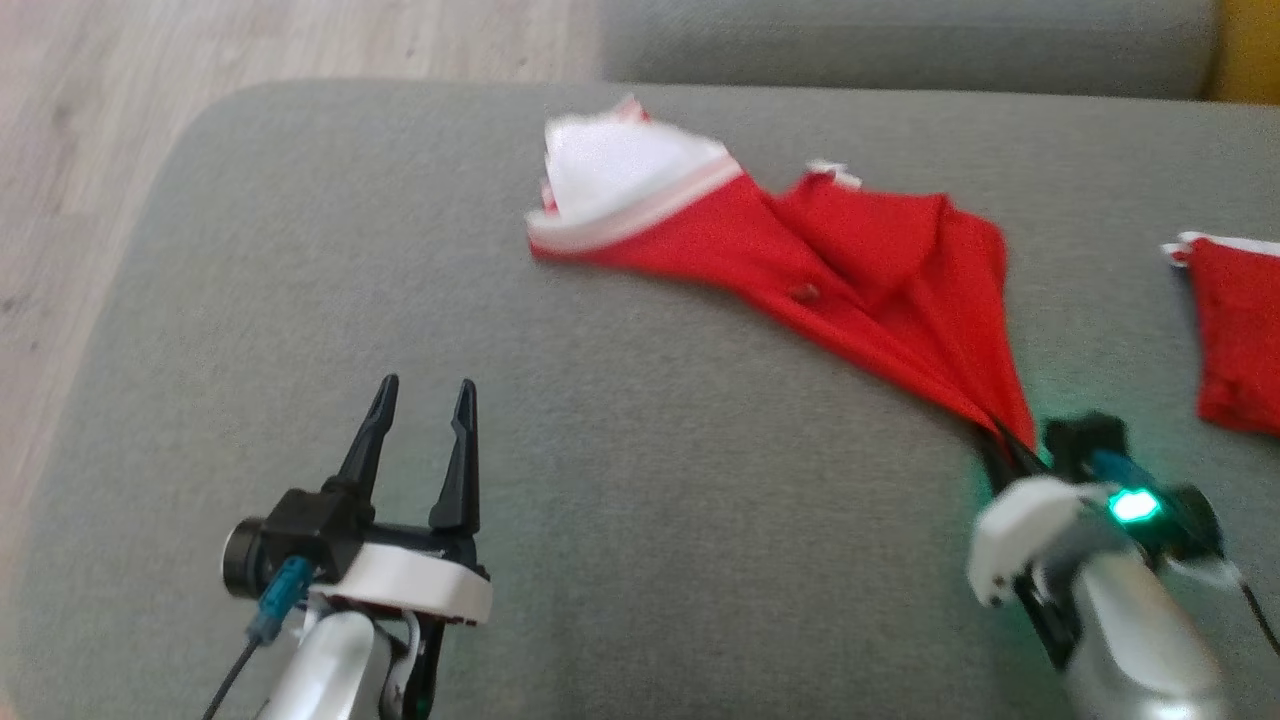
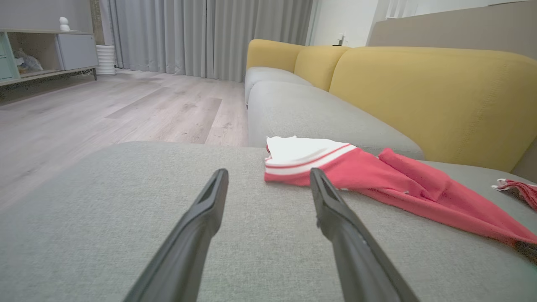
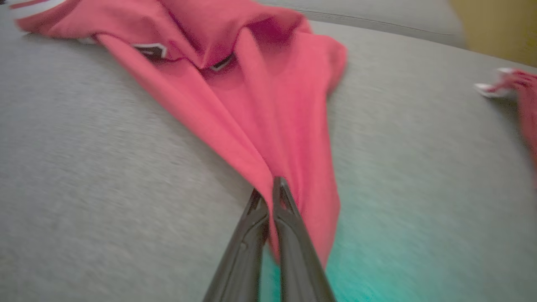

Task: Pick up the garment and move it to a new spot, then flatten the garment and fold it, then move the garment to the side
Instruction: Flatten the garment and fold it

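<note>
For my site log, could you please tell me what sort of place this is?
Probably a home living room: a grey sofa with yellow backrests, floor-length grey curtains and a wood-plank floor.

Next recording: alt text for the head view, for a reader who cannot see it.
The right gripper is shut on the gathered corner of a red garment with a white, striped far end, stretched across a grey sofa cushion. The left gripper is open and empty at the lower left; a second red cloth lies at the right edge.
</note>
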{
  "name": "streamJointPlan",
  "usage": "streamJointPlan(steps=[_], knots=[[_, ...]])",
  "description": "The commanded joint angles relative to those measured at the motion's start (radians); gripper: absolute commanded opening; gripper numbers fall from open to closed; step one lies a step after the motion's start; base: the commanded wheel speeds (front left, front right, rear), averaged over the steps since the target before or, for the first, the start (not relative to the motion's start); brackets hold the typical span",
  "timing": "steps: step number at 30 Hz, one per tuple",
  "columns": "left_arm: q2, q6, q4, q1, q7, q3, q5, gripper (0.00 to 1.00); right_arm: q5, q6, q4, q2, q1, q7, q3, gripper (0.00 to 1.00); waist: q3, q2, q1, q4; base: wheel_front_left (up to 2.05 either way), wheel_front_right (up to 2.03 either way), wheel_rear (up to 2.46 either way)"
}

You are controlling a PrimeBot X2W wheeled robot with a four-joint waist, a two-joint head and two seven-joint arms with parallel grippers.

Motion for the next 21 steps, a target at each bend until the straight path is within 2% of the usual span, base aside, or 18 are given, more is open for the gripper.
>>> streamJointPlan(steps=[1, 8, 9, 10, 13, 21], knots=[[0.007, -0.002, -0.031, -0.024, -0.009, 0.042, 0.009, 1.00, 0.004, -0.001, -0.035, -0.007, 0.014, -0.003, 0.004, 0.00, -0.028, 0.0000, 0.0001, -0.031, 0.00, 0.00, 0.00], [0.011, -0.003, -0.037, -0.015, -0.009, 0.042, 0.010, 1.00, -0.047, -0.001, -0.213, -0.005, 0.167, 0.059, -0.120, 0.00, -0.030, 0.0000, 0.0001, -0.055, 0.00, 0.00, 0.00], [0.011, -0.004, -0.037, -0.015, -0.009, 0.040, 0.010, 1.00, -0.056, -0.001, -0.240, 0.000, 0.178, 0.058, -0.117, 0.71, -0.028, 0.0000, 0.0001, -0.054, 0.00, 0.00, 0.00], [0.012, -0.005, -0.037, -0.016, -0.009, 0.039, 0.010, 1.00, -0.054, -0.001, -0.265, 0.008, 0.187, 0.055, -0.111, 1.00, -0.027, 0.0000, 0.0001, -0.052, 0.00, 0.00, 0.00], [0.012, -0.008, -0.034, -0.019, -0.009, 0.034, 0.010, 1.00, -0.031, -0.001, -0.340, 0.031, 0.195, 0.034, -0.075, 1.00, -0.024, 0.0000, 0.0001, -0.045, 0.00, 0.00, 0.00], [0.001, -0.015, -0.022, -0.034, -0.009, 0.011, 0.008, 1.00, 0.107, -0.001, -0.513, 0.052, 0.207, -0.105, 0.141, 1.00, -0.016, 0.0000, 0.0001, 0.003, 0.00, 0.00, 0.00]])
